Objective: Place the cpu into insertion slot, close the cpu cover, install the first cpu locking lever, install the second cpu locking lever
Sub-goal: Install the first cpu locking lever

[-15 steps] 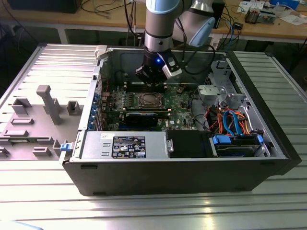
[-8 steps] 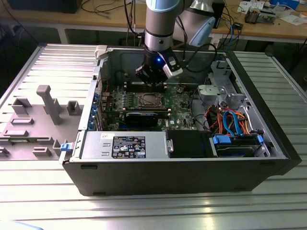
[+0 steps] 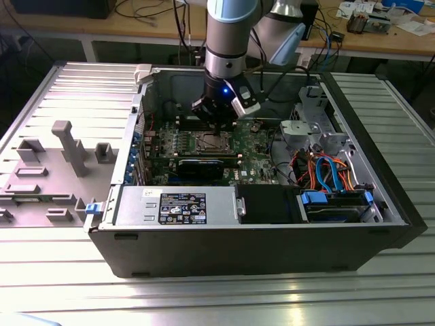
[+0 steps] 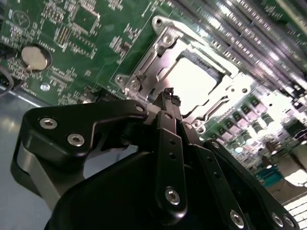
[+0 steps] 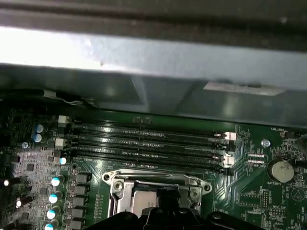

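Observation:
The insertion slot [image 3: 210, 142] sits mid-motherboard inside the open computer case. In the second wrist view the silver cpu cover [image 4: 160, 50] lies flat over the slot. The cpu [image 4: 196, 81] shows as a pale, glaring square through the cover's window. My gripper [image 4: 168, 95] hangs just above the near edge of the cover with its black fingers [image 4: 169, 124] pressed together and nothing between them. In the exterior view the gripper [image 3: 221, 123] stands right over the slot. The first wrist view shows the cover [image 5: 156, 184] beside the memory slots. How the locking levers stand I cannot tell.
Long black memory slots [image 5: 144, 143] run beside the socket, and a coin battery [image 5: 281, 170] lies nearby. A grey power-supply box [image 3: 175, 206] fills the case's front, with a drive cage and coloured cables [image 3: 326, 170] at the exterior view's right. A grey parts tray with raised holders lies at its left.

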`<state>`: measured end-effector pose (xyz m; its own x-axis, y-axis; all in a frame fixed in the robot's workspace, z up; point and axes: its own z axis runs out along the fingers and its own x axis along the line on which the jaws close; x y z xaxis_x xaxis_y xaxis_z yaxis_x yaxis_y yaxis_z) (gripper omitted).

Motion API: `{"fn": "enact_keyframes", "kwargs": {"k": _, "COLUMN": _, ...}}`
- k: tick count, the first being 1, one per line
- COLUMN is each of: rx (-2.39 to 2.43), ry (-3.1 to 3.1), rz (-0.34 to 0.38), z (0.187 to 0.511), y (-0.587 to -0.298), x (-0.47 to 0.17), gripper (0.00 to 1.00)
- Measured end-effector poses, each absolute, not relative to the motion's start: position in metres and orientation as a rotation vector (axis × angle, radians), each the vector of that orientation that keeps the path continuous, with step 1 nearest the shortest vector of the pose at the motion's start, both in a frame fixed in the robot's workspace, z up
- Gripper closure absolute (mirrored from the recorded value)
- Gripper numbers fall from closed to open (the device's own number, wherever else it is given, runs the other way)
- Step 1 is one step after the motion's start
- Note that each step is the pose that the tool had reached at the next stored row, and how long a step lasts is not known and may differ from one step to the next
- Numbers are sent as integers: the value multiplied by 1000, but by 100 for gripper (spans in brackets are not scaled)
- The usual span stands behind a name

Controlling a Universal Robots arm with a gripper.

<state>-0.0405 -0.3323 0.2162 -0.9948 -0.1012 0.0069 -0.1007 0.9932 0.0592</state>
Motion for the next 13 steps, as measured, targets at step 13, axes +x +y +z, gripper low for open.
{"fn": "enact_keyframes", "kwargs": {"k": 13, "rx": 158, "ry": -3126, "rz": -84, "z": 222, "y": -340, "x": -40, "gripper": 89}}
